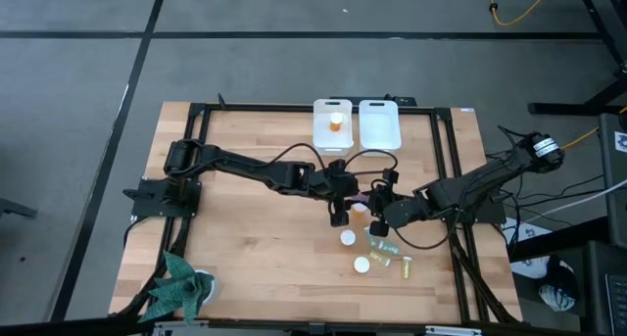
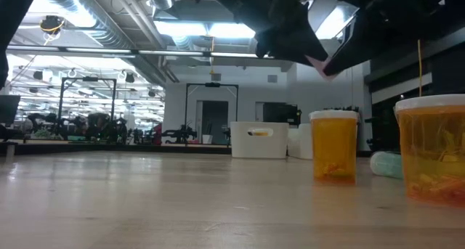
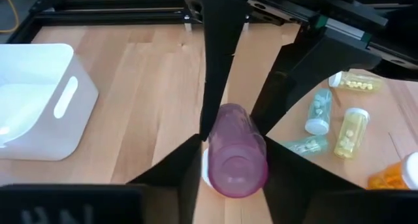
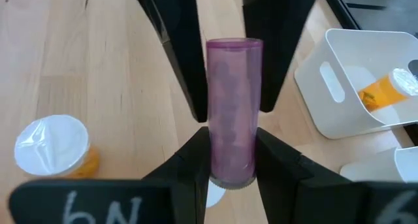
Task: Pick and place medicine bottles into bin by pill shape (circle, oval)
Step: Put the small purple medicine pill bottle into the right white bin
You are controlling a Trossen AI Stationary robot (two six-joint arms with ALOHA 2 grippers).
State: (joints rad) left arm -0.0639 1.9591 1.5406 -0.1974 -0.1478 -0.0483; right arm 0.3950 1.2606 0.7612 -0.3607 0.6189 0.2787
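Observation:
A translucent pink bottle hangs above the table's middle between both grippers, which face each other. My left gripper is shut on one end and my right gripper on the other. Below them orange bottles with white caps stand on their bases. Green bottles and two yellow ones lie on their sides. In the low view only a pink corner shows under the dark grippers. My left gripper pinches the pink bottle's rounded base end between its two fingers, slanting downward, coming from the table's left. The fingers lie along the bottle. The bottle is level and clear of the table. My right gripper pinches the bottle's opposite, ridged end between its two fingers, slanting downward, coming from the table's right. The fingers lie along the bottle. The left arm's fingers flank its left half.
Two white bins stand at the far edge: the left one holds an orange bottle, the right one shows nothing inside. A green plush toy lies at the near left corner. A black frame runs around the table.

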